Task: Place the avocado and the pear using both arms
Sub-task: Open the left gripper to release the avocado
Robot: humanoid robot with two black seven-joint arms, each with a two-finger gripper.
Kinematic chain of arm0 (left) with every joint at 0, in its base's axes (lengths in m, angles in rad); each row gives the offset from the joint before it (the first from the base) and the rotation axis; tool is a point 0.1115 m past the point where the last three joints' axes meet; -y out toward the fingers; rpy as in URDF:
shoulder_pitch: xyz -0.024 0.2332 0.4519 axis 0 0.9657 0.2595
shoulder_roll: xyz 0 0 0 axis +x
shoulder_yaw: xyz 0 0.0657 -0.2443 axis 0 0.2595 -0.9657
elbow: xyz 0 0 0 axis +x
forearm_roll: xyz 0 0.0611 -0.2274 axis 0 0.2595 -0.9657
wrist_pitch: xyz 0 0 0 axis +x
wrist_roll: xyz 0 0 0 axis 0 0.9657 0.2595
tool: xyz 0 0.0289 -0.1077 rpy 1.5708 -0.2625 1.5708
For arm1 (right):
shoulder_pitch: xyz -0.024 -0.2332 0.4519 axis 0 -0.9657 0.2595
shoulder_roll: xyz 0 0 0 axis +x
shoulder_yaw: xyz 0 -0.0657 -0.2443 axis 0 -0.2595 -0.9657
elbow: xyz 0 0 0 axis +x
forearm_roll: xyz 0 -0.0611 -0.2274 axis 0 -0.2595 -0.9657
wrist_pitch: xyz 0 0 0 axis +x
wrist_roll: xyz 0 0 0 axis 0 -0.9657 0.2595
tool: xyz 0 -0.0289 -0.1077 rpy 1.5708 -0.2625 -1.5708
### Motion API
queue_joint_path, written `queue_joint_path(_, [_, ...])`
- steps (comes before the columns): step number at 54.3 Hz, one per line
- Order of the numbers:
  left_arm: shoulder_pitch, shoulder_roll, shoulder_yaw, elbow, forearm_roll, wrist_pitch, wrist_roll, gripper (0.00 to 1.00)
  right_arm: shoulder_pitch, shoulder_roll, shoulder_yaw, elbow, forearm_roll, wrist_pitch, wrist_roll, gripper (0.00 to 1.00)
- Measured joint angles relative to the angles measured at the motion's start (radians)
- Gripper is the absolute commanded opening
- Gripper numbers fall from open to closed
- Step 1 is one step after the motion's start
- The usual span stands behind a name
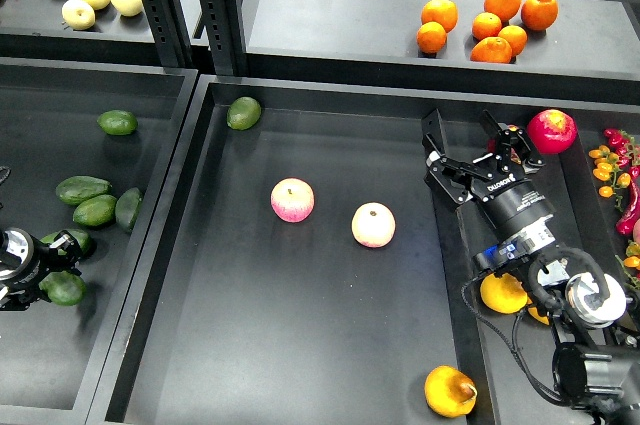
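Pear (449, 391): plump, orange-yellow, smooth; central tray's (250, 365) front right corner.
Avocado (82, 189): dark, dull, elongated; left bin.
Left pincer (60, 263): at a green avocado (64, 288), grip unclear.
Right pincer (465, 140): black, spread open, empty; white lettering unreadable.

Centre tray (300, 365): matt black, smooth, faintly scuffed. Two apples (292, 200): smooth, waxy sheen. Pear (449, 391): glossy orange-yellow skin. Avocados (84, 189): dull, slightly glossy patches. Right gripper (468, 145): matt black plastic, metal collar. Oranges (486, 23): satin.
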Motion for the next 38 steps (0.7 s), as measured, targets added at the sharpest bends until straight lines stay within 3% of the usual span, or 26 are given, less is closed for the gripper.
queue_joint_path(38, [-0.01,0.009,-0.015,-0.006,0.002,0.0,0.0,0.68,-0.006,0.0,-0.001,0.001,0.0,0.011,0.0,1.0])
